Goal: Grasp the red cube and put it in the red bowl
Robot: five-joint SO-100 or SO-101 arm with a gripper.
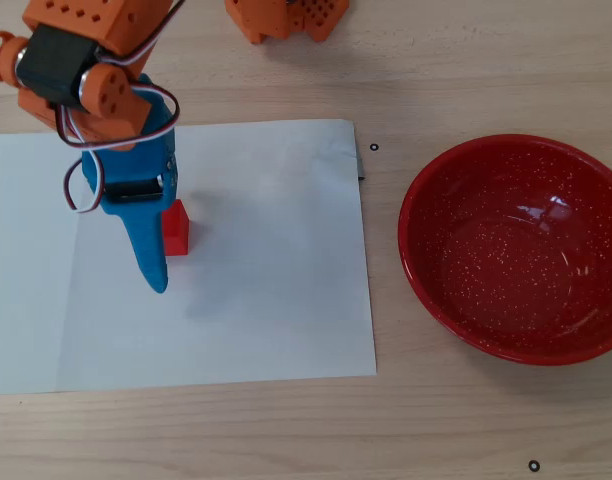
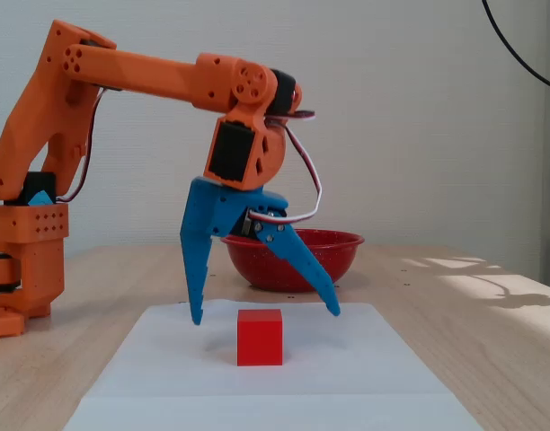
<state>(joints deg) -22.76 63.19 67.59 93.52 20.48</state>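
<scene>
The red cube sits on a white sheet of paper. My gripper, with blue fingers, is open and empty. In the fixed view its tips hang on either side of the cube, about level with its top and apart from it. In the overhead view the cube lies right beside the long blue finger. The red bowl, glossy with white speckles, stands empty on the wood, off the paper at the right of the overhead view.
The orange arm base stands at the left of the fixed view. Another orange part lies at the top edge of the overhead view. Small black marks dot the wooden table.
</scene>
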